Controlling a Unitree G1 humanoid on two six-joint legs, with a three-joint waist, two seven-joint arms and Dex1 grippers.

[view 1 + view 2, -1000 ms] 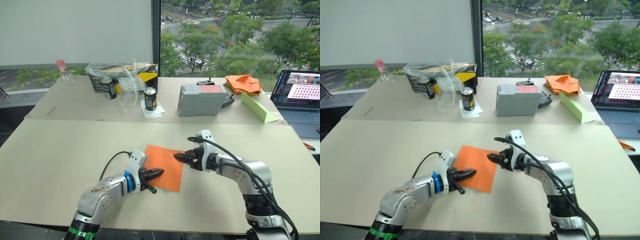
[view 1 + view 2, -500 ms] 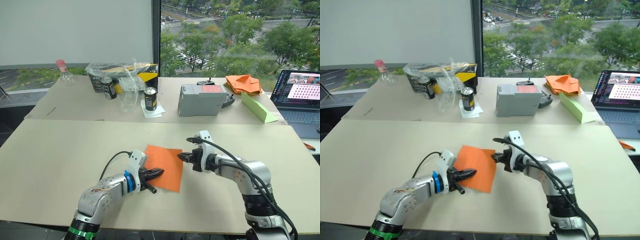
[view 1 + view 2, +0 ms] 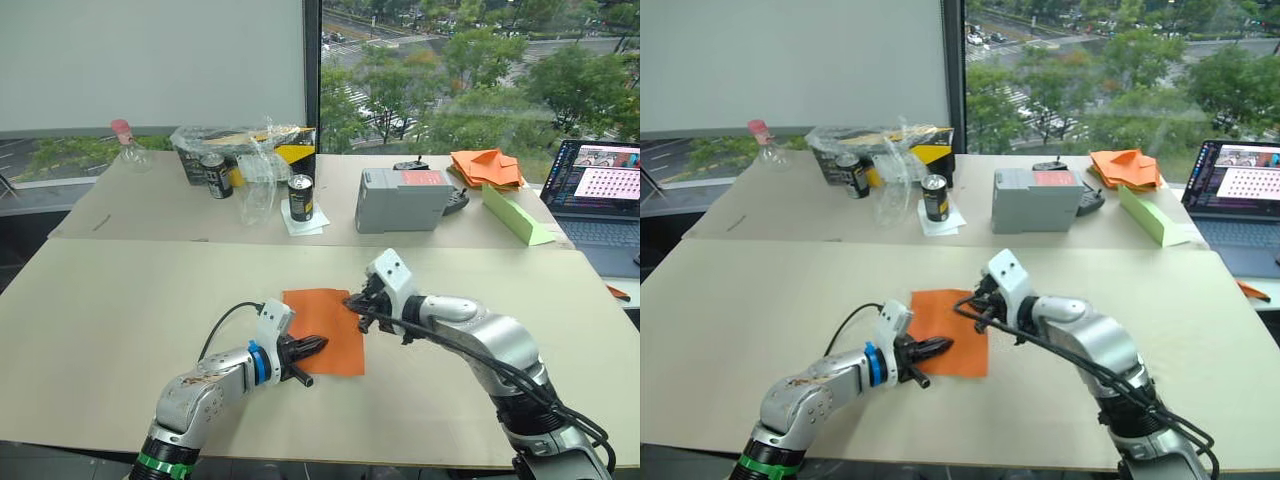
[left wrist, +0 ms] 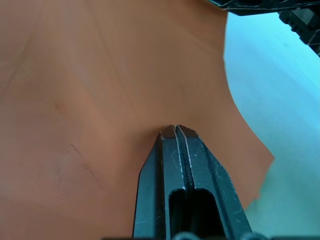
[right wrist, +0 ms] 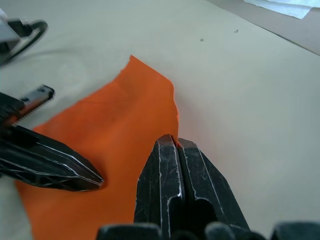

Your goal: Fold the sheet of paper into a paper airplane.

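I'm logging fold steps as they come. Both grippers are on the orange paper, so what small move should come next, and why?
Probably the right gripper should carry its pinched edge across toward the left gripper to lay the first fold. The paper lies nearly flat and unfolded on the table, and the left gripper, fingers shut, pins its near side.

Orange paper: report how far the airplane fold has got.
Nothing is finished: the sheet of paper shows no crease. In hand: the left gripper is closed, pressing the sheet's near part, and the right gripper is closed on its far right edge, which is lifted off the table. Every fold remains.
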